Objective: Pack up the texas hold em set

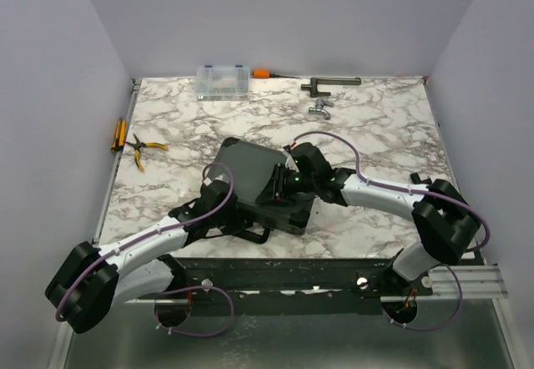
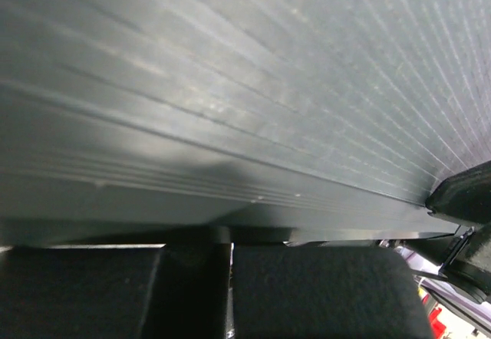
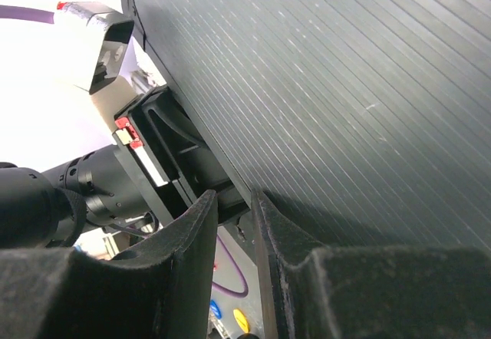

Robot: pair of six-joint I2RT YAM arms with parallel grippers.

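Left gripper sits lowest in its wrist view, fingers pressed together, nothing visible between them. Ribbed black case fills the view above them, very close. Right gripper fingers are almost together with a thin slit between; can't tell if anything is pinched, and the ribbed case surface is just beside on the right. Top view: the case is closed, lying at the middle of the marble table and turned at an angle, its handle on the near edge toward the arm bases. Left gripper is at the case's near-left edge, right gripper over the lid's right side. Far edge has a clear organiser box, an orange-handled screwdriver just beside it, and a metal clamp. Yellow-handled pliers lie left, well apart from the case.
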